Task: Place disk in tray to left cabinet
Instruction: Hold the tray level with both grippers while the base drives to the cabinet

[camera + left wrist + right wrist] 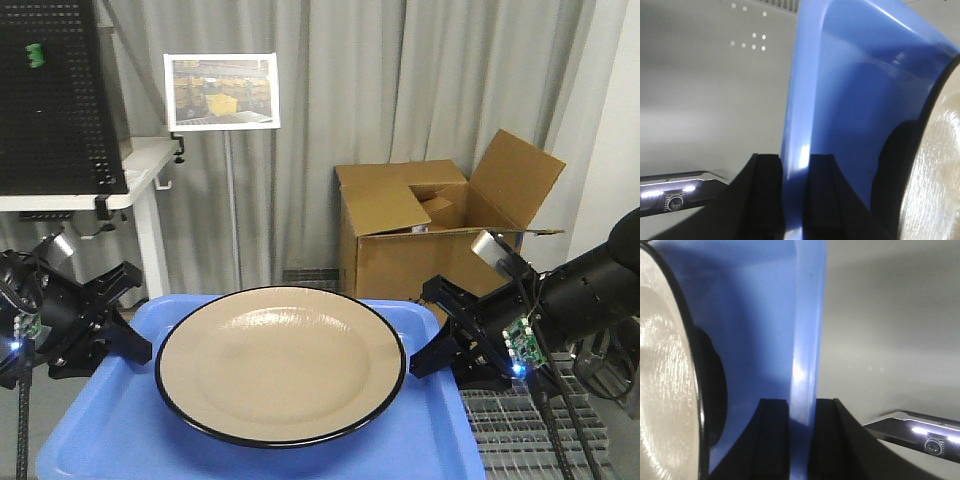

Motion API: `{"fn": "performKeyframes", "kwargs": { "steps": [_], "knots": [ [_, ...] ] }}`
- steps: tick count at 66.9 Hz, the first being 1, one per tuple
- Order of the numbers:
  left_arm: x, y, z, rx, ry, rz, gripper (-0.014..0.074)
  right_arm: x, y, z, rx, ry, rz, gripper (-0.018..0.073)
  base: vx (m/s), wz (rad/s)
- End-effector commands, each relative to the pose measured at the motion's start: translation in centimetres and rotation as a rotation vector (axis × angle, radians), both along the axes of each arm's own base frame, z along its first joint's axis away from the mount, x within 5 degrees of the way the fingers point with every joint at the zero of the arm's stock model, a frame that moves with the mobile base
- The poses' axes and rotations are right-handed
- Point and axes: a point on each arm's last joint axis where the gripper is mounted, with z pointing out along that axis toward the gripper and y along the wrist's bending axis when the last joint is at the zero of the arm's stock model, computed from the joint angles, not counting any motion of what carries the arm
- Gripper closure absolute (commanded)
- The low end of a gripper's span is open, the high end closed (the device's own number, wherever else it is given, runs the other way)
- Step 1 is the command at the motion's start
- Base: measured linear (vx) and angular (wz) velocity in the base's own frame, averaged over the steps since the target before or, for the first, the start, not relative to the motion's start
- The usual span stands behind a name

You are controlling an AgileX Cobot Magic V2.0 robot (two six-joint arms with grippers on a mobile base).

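Nearest the camera, the blue tray [430, 440] fills the lower front view, its near edge cut off by the frame. The disk [280, 360] lies flat in its middle, black rim inside the tray's raised lip on every visible side.

The left gripper [125, 325] is clamped on the tray's left rim. In the left wrist view its two black fingers [765, 195] pinch the lip, with the disk [940, 175] close inboard. The right gripper [440, 335] grips the right rim the same way. Its fingers [827, 440] are closed on the lip, and the disk's edge [660, 390] sits near them. Grey surface shows outboard of either rim.

Low on the right, beside the right arm, is a metal floor grate [510, 430].

Behind the tray's far right corner stands an open cardboard box [400, 240], one flap raised toward the right. Beyond the far left corner a thin pole carries a framed picture sign [221, 91]. Next to it a white desk [145, 165] holds a black perforated panel [55, 100]. The floor between pole and box is open back to a grey curtain [400, 70].
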Motion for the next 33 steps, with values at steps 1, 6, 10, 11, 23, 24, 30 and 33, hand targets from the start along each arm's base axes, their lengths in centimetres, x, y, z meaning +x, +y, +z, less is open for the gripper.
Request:
{"fn": "performKeyframes", "kwargs": {
  "steps": [1, 6, 10, 11, 23, 24, 30, 33],
  "knots": [
    [-1.78, -3.09, 4.43, -0.285, -0.029, -0.051, 0.0596, -1.61, 2.69, 5.17, 0.303, -0.039, 0.029, 0.0564, 0.43, -0.14],
    [-1.76, -3.07, 4.42, -0.283, -0.031, -0.049, 0.0596, -1.58, 2.68, 5.17, 0.302, -0.041, 0.026, 0.0564, 0.42, -0.19],
    [-1.78, -3.09, 4.43, -0.285, -0.029, -0.051, 0.0596, -1.62, 2.69, 5.17, 0.303, -0.038, 0.03, 0.0564, 0.4, -0.25],
    [-1.78, -3.09, 4.43, -0.285, -0.029, -0.051, 0.0596, -1.62, 2.69, 5.17, 0.303, -0.038, 0.03, 0.0564, 0.39, -0.29],
    [-1.78, -3.09, 4.43, -0.285, -0.029, -0.051, 0.0596, -1.61, 2.69, 5.17, 0.303, -0.039, 0.029, 0.0564, 0.37, -0.4],
    [-1.78, -3.09, 4.43, -0.285, -0.029, -0.051, 0.0596, -1.61, 2.69, 5.17, 0.303, -0.039, 0.029, 0.0564, 0.35, -0.49],
    [-1.78, -3.09, 4.43, -0.285, -0.029, -0.051, 0.0596, -1.61, 2.69, 5.17, 0.303, -0.039, 0.029, 0.0564, 0.33, -0.54],
    [-1.77, -3.09, 4.43, -0.285, -0.03, -0.05, 0.0596, -1.61, 2.69, 5.17, 0.303, -0.039, 0.029, 0.0564, 0.32, -0.6]
  ]
}}
